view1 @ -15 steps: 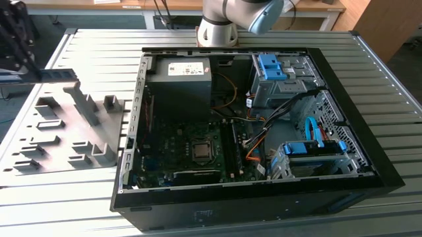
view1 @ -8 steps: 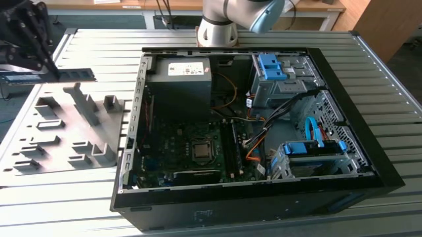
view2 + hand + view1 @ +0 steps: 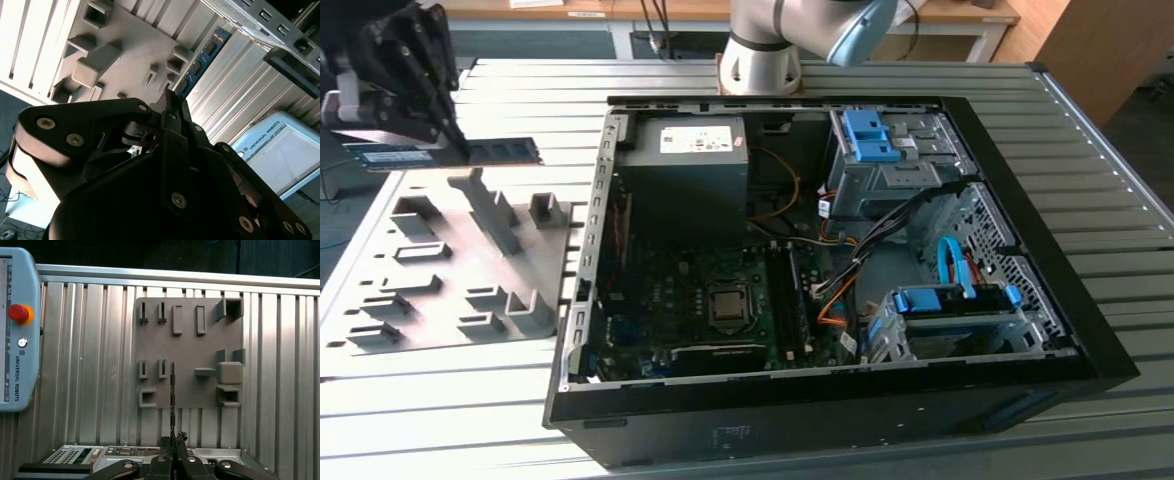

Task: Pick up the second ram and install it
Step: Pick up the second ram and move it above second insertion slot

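In the exterior view the second ram point(image 3: 487, 152), a thin dark stick with a blue-white label, hangs level in the air above the gray holder plate point(image 3: 454, 270) on that view's left. My gripper point(image 3: 416, 143) is shut on it. The first wrist view shows the ram point(image 3: 172, 390) edge-on, sticking out from between the fingertips of the gripper point(image 3: 173, 442) over the holder plate point(image 3: 190, 345). Its chip-covered face point(image 3: 202, 62) reaches out past the gripper point(image 3: 172, 102) in the second wrist view. The open computer case point(image 3: 1014, 300) lies to the exterior view's right, with the motherboard's memory slots point(image 3: 785, 290) near its middle.
Gray holder blocks point(image 3: 494, 210) rise from the plate under the ram. Inside the case are orange and blue cables point(image 3: 947, 260) and a power supply point(image 3: 680, 160). The arm's base point(image 3: 761, 50) stands behind the case. A teach pendant point(image 3: 15, 330) lies on the ribbed metal table point(image 3: 1121, 200).
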